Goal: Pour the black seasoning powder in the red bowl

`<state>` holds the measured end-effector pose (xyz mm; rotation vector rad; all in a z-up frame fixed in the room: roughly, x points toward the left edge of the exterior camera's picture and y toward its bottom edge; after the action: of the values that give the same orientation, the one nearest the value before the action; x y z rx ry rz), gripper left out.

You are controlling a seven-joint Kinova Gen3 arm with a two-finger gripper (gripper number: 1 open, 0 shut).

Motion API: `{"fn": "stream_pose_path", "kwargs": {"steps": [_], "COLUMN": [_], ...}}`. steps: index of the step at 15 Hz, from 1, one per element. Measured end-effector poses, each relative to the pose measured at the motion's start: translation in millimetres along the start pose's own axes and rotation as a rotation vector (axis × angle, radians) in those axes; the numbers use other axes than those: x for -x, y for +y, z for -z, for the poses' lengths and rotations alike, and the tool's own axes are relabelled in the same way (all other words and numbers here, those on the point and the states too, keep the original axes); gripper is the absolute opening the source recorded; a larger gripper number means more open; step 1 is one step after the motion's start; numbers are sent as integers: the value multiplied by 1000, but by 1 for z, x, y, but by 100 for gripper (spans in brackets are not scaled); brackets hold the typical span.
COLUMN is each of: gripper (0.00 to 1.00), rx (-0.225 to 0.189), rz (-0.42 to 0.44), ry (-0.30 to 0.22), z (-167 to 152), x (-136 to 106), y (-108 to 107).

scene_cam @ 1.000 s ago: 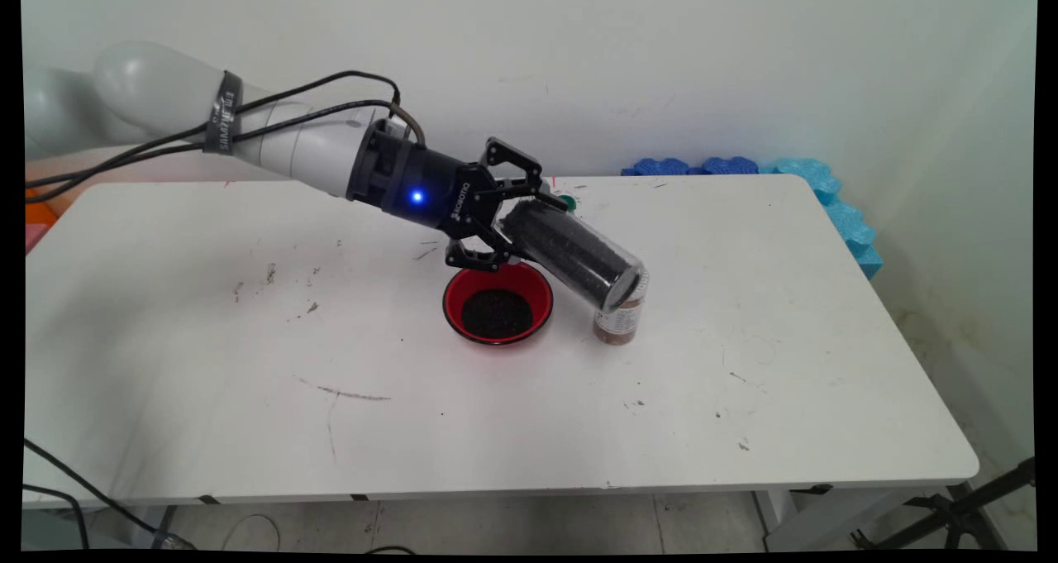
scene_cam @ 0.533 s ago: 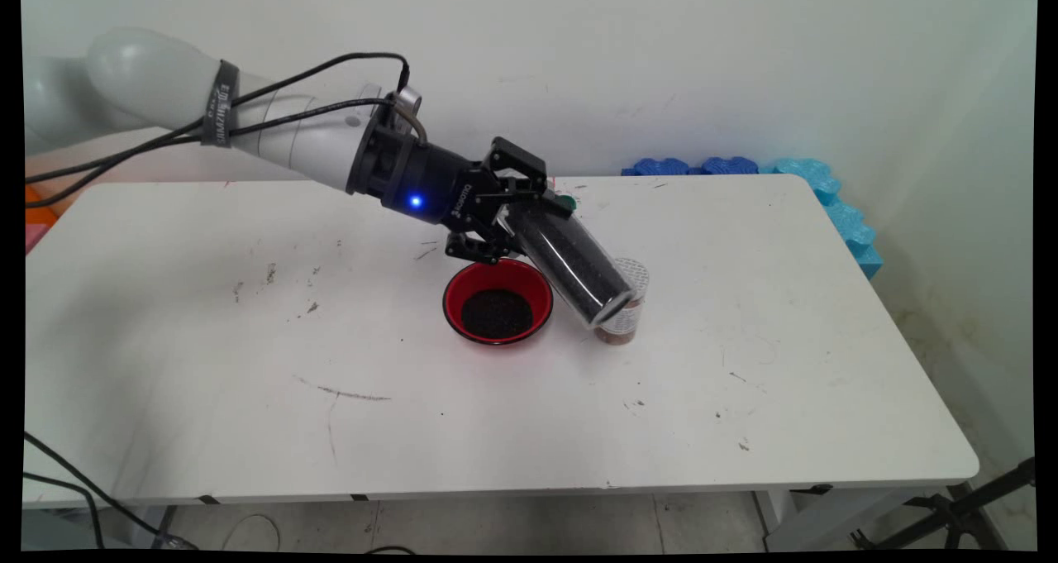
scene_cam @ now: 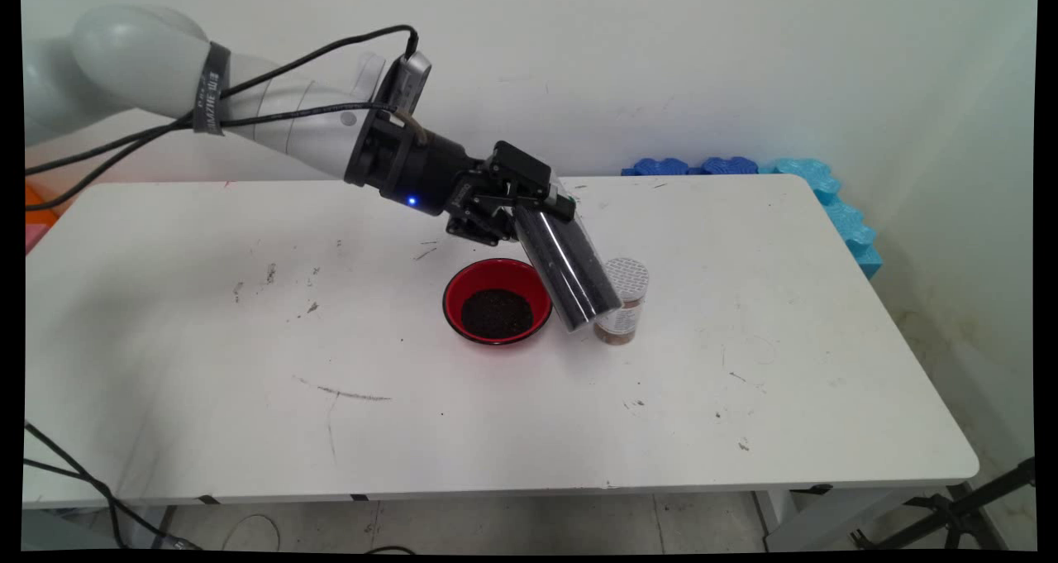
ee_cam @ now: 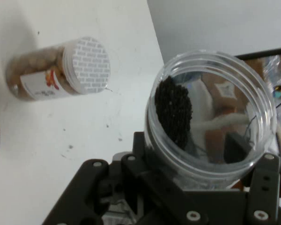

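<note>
My gripper [scene_cam: 519, 209] is shut on a clear plastic jar [scene_cam: 569, 272] of black grains, held tilted above the table, its lower end down and to the right. In the hand view the jar's open mouth [ee_cam: 210, 117] faces the camera, and black grains [ee_cam: 174, 115] cling to its left inner wall. Just left of the jar's lower end stands a red bowl [scene_cam: 459, 286] holding a heap of black grains [scene_cam: 496, 313]. A small jar [scene_cam: 626, 302] with a white lid and brown contents stands upright right behind the held jar's lower end; the hand view shows this small jar [ee_cam: 61, 70] too.
The white table [scene_cam: 248, 364] bears scuffs and dark marks. Blue foam pieces [scene_cam: 744, 168] lie along the back right edge and down the right side. Black cables hang off the arm and run over the table's front left corner.
The wrist has rolled and lifted a little. The held jar has swung from a shallow slant to a steeper one, its lower end moving left toward the bowl and uncovering the small jar's lid.
</note>
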<state>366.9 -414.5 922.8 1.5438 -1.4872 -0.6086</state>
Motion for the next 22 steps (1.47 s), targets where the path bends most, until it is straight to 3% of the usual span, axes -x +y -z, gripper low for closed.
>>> {"fn": "stream_pose_path", "kwargs": {"steps": [7,18,22], "gripper": [0,0,0], "rx": [-27,-84,-114], "rz": [-291,-629,-789], "ry": [2,-30,-55], "z": [3,7,8], "x": [1,6,11], "y": [17,30,33]}}
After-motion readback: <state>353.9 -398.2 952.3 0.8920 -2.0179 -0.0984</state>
